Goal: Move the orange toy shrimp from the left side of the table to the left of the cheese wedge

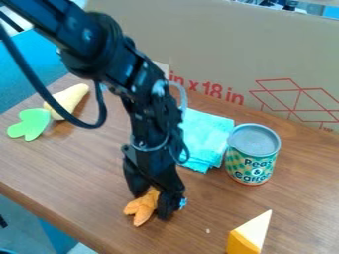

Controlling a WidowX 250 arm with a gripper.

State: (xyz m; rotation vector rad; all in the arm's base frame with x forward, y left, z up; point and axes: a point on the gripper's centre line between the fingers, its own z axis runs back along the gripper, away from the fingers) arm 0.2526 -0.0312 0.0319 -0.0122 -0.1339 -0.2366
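Low over the worktop (79, 163), I have my tool (155, 202) closed around the orange toy (140, 207), presumably letting the surface steady it.

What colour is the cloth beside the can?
The cloth is light turquoise, seen best in the camera view.

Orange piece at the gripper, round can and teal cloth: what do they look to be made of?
Orange piece: perhaps plastic or foam, looking matte; its even colour and lobed shape leave it open.
Can: likely metal, from the dull grey top and raised rim; a printed label wraps its side.
Cloth: soft woven fabric, probably, judging by its folds and uneven edge; no shine.
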